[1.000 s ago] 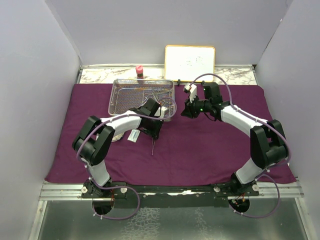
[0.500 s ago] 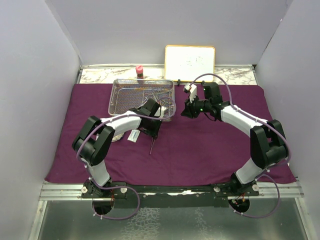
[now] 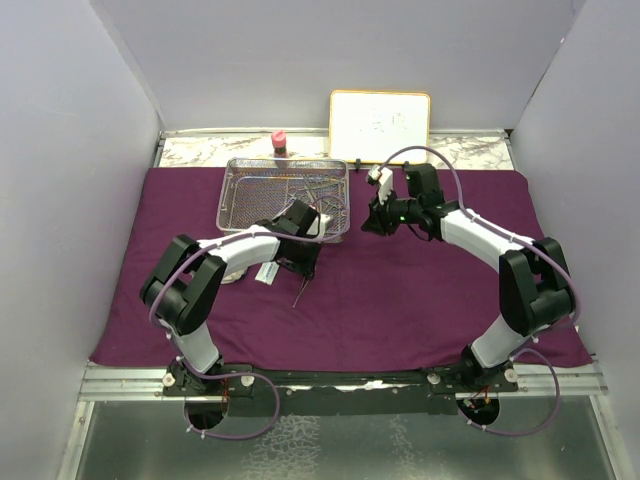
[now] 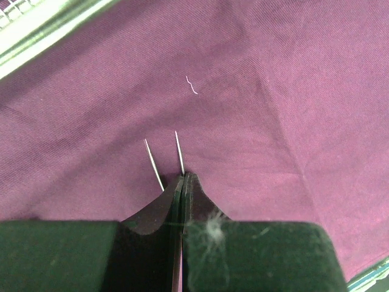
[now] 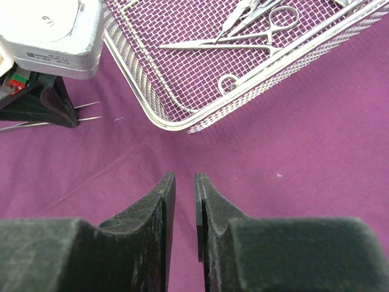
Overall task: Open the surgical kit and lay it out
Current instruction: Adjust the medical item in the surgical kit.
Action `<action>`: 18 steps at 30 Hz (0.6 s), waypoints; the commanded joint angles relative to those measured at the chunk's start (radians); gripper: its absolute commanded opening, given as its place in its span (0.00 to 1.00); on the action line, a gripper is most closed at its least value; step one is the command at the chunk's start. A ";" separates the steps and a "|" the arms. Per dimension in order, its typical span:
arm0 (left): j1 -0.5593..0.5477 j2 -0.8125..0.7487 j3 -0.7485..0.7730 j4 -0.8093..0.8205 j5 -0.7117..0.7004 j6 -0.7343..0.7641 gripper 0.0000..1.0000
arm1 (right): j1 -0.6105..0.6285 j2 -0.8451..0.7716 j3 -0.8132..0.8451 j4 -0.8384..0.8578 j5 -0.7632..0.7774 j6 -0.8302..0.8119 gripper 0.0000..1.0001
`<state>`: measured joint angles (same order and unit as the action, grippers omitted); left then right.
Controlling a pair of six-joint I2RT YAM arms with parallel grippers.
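Your silver mesh tray [image 3: 232, 196] sits on the far part of the purple cloth wrap [image 3: 420, 290]. The cloth is spread flat over the surface. Inside the tray lie thin steel clamps [image 5: 231, 41] with ring handles. They cross over each other, so you cannot count them well.

Your left gripper [image 3: 306, 267] is over the cloth, just on the near side of the tray. Its jaws are pressed tight on a slim pair of forceps [image 4: 180, 155]. The two thin points stick out past the jaws, above bare purple cloth. You cannot tell if the points touch the cloth.

Your right gripper [image 5: 184, 182] is over the cloth too, near the tray's near right corner. Its jaws are almost together, with only a thin gap, and nothing is between them. The tray's rounded corner lies a little way in front of them, not touching. The tools in the tray are farther off, past that rim.
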<state>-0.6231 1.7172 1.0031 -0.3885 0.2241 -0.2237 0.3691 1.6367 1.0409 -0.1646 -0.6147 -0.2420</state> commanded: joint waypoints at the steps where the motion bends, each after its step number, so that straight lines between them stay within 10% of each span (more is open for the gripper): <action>1: -0.005 -0.052 -0.037 -0.033 0.031 -0.006 0.00 | -0.006 0.007 0.028 0.002 0.019 -0.020 0.19; 18: 0.041 -0.140 -0.055 0.011 0.049 0.006 0.00 | -0.006 0.006 0.030 0.001 0.012 -0.016 0.19</action>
<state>-0.5926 1.5932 0.9497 -0.4099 0.2398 -0.2264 0.3691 1.6405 1.0443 -0.1650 -0.6147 -0.2424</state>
